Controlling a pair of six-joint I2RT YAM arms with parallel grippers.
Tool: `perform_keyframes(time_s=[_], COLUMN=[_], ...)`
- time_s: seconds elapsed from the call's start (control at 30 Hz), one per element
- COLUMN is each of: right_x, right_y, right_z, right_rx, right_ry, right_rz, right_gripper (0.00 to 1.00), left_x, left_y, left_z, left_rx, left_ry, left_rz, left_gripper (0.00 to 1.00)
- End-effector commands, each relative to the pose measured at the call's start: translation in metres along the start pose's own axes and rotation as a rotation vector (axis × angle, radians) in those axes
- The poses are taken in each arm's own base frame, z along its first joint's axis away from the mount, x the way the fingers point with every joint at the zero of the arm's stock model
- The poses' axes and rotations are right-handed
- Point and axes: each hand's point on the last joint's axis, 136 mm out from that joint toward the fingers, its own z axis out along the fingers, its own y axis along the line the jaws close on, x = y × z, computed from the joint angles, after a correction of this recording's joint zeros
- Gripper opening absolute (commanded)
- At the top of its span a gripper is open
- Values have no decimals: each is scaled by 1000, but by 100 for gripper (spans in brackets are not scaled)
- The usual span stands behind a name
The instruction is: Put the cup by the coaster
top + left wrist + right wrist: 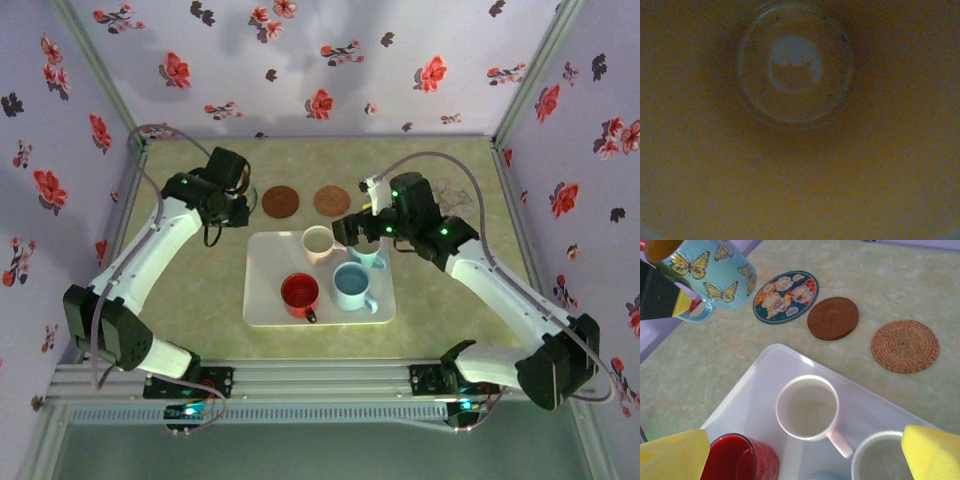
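The left gripper (236, 200) is closed on the rim of the light blue butterfly mug (715, 275), which is just beside the round cartoon-printed coaster (785, 295). The mug's long axis is slanted, with its yellow mouth toward the gripper, its base toward the coaster and its handle to one side. The right gripper (352, 230) stands wide open over the white plastic tray (755, 390).

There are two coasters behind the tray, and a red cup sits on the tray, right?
No, three coasters, not two: the right wrist view shows a cartoon coaster, a brown coaster and a woven coaster behind the tray. The red cup is on the tray.
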Motion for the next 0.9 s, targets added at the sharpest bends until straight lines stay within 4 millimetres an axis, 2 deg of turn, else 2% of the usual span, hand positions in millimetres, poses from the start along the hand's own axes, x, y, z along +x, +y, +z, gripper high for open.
perform_keyframes(time_s=[0.0, 0.27, 0.57, 0.87], right_x=[-18, -27, -33, -33], right_y=[14, 14, 8, -5], right_z=[1, 17, 35, 52], right_rx=[-58, -74, -72, -32], right_ry=[-31, -4, -23, -31], right_rz=[-44, -42, -4, 22], right_gripper=[100, 100, 100, 100], left_x=[-31, -54, -60, -73], left_y=[14, 37, 43, 50], left_z=[2, 32, 76, 108], left_rx=[-4, 1, -3, -10], left_ry=[-79, -91, -35, -17], left_rz=[3, -21, -33, -39], left_gripper=[0, 0, 0, 0])
